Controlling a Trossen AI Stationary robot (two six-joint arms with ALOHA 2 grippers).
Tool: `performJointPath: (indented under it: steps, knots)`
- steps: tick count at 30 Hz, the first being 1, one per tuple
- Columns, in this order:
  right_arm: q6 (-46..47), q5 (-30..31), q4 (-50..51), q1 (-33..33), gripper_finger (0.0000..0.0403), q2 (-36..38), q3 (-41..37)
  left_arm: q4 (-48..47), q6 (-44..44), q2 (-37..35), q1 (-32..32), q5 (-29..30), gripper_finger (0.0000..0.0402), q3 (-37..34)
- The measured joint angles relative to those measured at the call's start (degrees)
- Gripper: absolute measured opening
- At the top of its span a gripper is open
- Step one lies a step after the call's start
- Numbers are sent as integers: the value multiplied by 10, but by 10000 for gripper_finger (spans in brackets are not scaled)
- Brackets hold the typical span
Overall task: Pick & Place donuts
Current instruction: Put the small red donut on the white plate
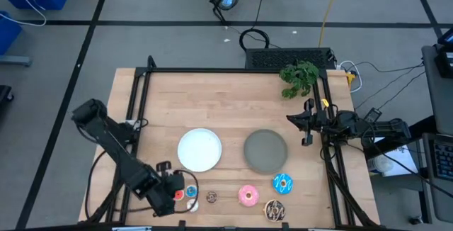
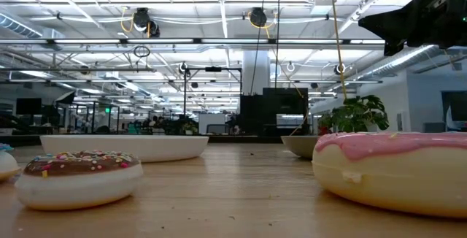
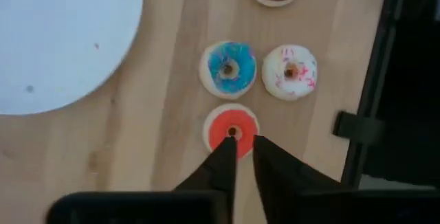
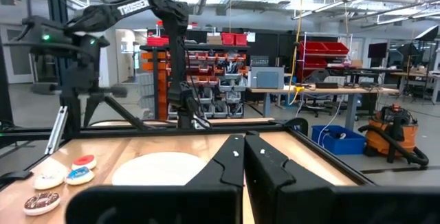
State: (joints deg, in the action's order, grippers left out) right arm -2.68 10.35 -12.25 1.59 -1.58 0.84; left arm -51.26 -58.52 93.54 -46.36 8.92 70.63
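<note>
The left tool (image 3: 244, 148) stood narrow, holding nothing, its tips just at the red donut (image 3: 232, 129). The blue donut (image 3: 228, 69) and white donut (image 3: 290, 71) lay just beyond; a careless approach could push them.

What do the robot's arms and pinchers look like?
Both arms are black, built from chunky jointed segments. The left arm has white lettering along its side and thin dark cables at its base. Each end effector, left and right, ends in two black fingers that taper to points. The right arm shows a small yellow patch.
</note>
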Motion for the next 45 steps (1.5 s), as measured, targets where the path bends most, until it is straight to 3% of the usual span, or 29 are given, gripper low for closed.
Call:
performJointPath:
  steps: [7, 11, 45]
  knots:
    - [4, 0, -5, 0, 0, 0, 0, 97, -15, 66, -11, -45, 166, 0]
    - [5, 0, -22, 0, 0, 0, 0, 89, -36, 84, -10, -62, 192, 0]
    - [5, -1, -59, 0, 0, 0, 0, 50, -19, 130, -25, -35, 198, 0]
